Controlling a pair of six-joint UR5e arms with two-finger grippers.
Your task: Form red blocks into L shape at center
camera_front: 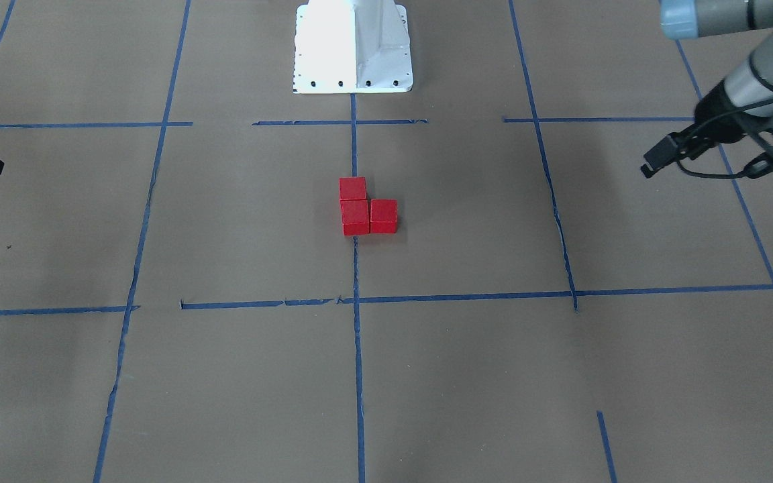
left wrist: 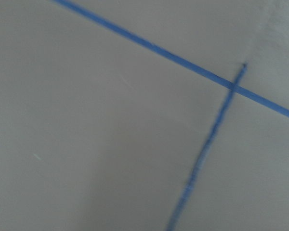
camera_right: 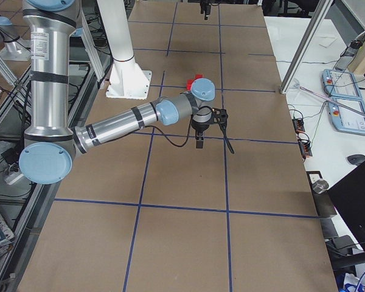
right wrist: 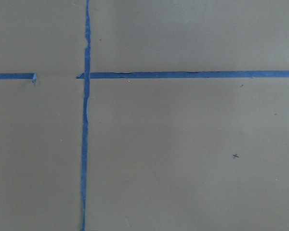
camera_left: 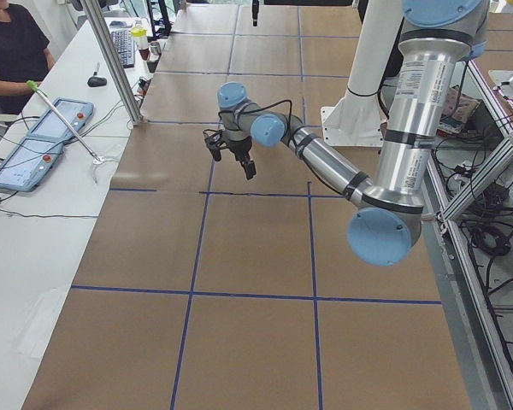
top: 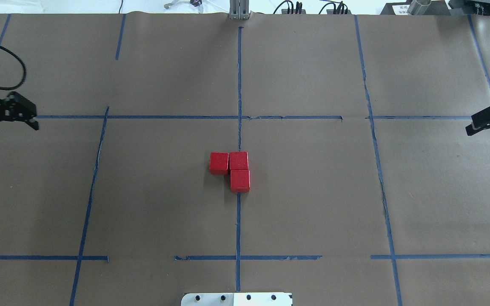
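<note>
Blocks: three red blocks [top: 238,161] lie flat on the surface [top: 164,212], touching face to face in an L.
Layout: the corner block and the one nearer the robot sit on the lengthwise tape line [top: 238,221]; the third sits just beside the corner block, on the robot's left of that line.
Center: the L rests inside the center [top: 304,187], about midway across the cell and a little toward its far edge.
Left claw: left claw [top: 13,121] hangs above bare paper at the robot's left margin, well apart from the blocks, fingers spread, holding nothing.
Right claw: right claw [top: 487,120] hangs at the opposite margin, also well apart from the blocks; it is cut off at the frame edge, but from the side its fingers look spread and empty.
Wrist views: only brown paper and crossing blue tape.
Base: white base [top: 236,299] at the near edge, in line with the tape.
</note>
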